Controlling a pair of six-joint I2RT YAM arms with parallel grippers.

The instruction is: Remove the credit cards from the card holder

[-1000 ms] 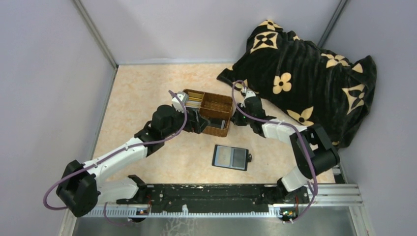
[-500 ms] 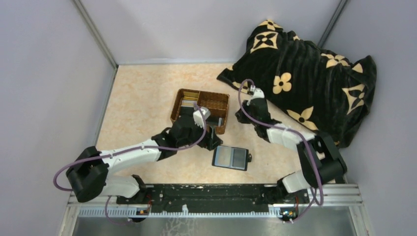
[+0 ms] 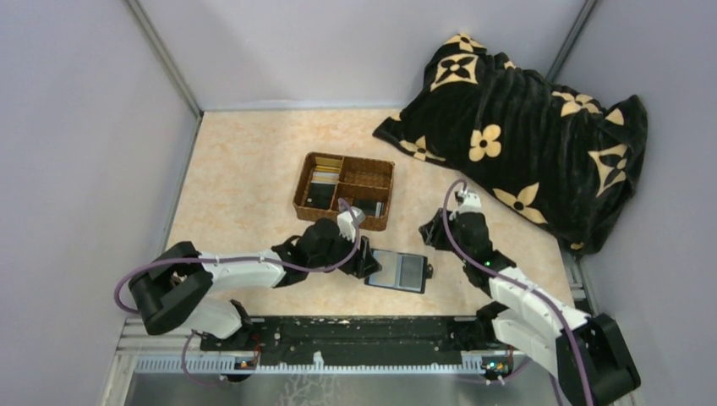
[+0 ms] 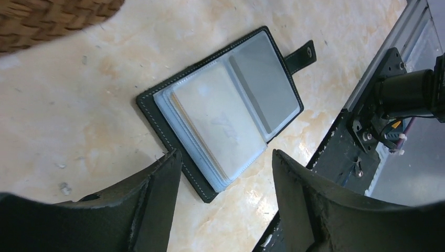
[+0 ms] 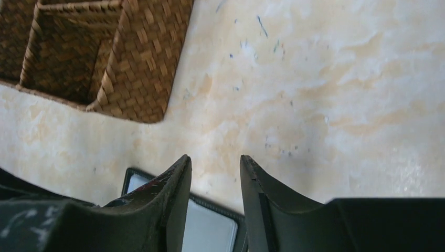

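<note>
Left gripper [image 4: 225, 160]: you've brought it to a corner of the card holder [image 4: 231, 100], jaws apart, empty
Right gripper [image 5: 215, 164]: you've swung it beside the card holder, jaws parted, empty

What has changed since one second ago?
The left gripper drew back from the brown wicker divided tray and hovers, open, over the left edge of the black folding card holder. The right gripper also withdrew and hangs open, empty, right of it. The holder and the black flowered blanket stayed put.
</note>
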